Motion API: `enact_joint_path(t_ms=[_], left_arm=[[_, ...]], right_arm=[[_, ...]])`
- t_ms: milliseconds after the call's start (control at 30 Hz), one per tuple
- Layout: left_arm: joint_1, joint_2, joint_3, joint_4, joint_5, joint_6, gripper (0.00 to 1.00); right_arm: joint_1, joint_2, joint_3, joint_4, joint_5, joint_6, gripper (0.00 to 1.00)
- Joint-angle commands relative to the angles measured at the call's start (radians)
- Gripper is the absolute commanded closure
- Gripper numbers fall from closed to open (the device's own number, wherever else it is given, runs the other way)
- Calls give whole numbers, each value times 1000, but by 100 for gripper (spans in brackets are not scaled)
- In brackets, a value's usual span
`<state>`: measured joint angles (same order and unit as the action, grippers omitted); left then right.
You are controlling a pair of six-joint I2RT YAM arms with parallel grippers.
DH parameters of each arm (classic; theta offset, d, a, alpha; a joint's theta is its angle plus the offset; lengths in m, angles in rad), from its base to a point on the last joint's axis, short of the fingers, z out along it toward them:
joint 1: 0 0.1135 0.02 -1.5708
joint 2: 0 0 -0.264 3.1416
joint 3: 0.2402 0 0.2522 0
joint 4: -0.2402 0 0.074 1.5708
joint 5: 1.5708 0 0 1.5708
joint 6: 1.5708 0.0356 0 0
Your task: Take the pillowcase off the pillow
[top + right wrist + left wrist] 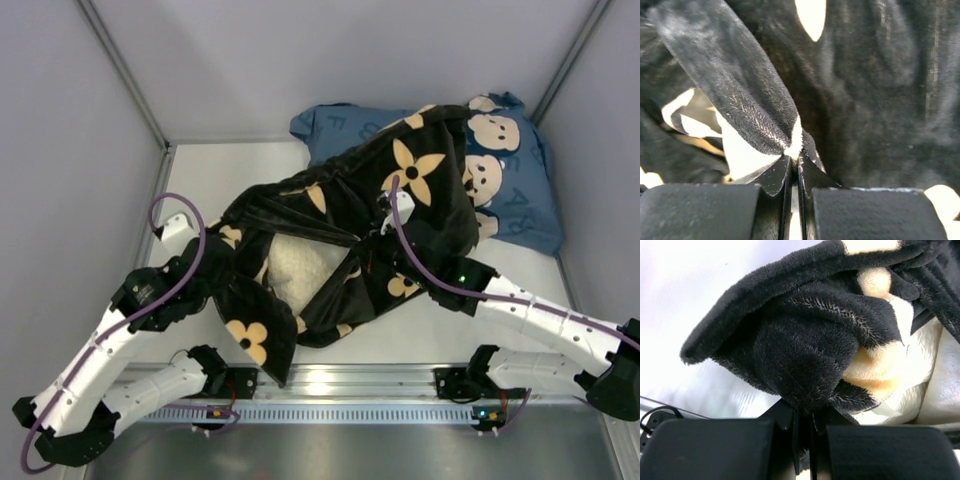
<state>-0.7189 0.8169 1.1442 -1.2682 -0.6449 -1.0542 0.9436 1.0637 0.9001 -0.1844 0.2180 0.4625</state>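
Table (230, 170), pillowcase (340, 200) btwn L fingers (782, 415), R fingers (772, 177)

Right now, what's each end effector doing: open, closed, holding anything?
Left end effector: closed on a fold of the pillowcase.
Right end effector: closed on the pillowcase too.

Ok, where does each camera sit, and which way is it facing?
Top: fixed above and behind the bases, looking down at the table; left arm and right arm show, with pillowcase, pillow, blue pillow.
Left wrist: on the left arm, looking along the left end effector, shut on a pillowcase fold; pillow at right.
Right wrist: on the right arm, looking along the right end effector, shut on another pillowcase fold.
Shared: all see the pillowcase; top and left wrist both show the pillow.
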Motion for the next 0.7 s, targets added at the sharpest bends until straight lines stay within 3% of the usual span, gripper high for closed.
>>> enact_joint_path(t_ms=[0,100,167,233,300,433,667], left_arm=[[-1,16,25,-220,-4,-26,99],[-1,7,-32,-142,78,3,92],[-1,-8,-52,-117,96,26,81],[-1,5,-19,-167,68,26,79],[7,28,17,-243,7,26,84],[27,39,54,-235,37,28,85],[27,37,-47,-106,63,57,83]], right_arm=[[-16,-30,-15,17,41,-22,100],[-16,-7,-33,46,-23,-22,100],[-17,18,-32,48,-48,-22,100],[-16,18,-24,34,-54,-27,100],[-16,-4,-21,14,-4,-31,100],[-17,-106,-12,-46,84,-42,100],[-16,-384,-6,-156,175,-48,100]])
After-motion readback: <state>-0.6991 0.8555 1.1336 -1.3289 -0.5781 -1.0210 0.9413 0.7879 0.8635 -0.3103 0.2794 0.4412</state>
